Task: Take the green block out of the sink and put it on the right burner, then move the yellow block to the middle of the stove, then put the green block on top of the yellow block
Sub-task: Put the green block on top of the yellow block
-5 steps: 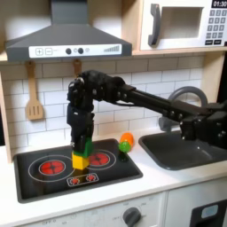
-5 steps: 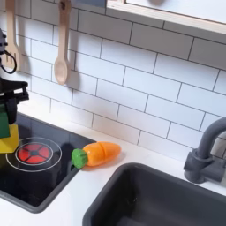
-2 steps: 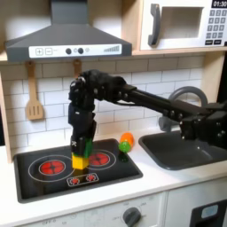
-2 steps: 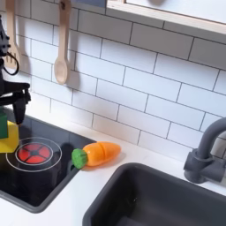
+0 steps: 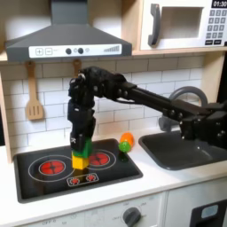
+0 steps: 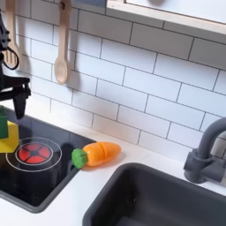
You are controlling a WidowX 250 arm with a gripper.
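Gripper hangs directly over the stack, fingers down around the green block; we cannot tell whether they pinch it or have let go. Just below, green sits on the yellow block, mid-stove, between the two burners. We judge the step to be the release: open fully, then lift straight up, no sideways drift, or the stack topples. Off toward the sink lies a toy carrot, well apart.

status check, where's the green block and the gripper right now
Gripper around green block, release unclear. Green block stacked on yellow block, mid-stove. Nothing in the way.
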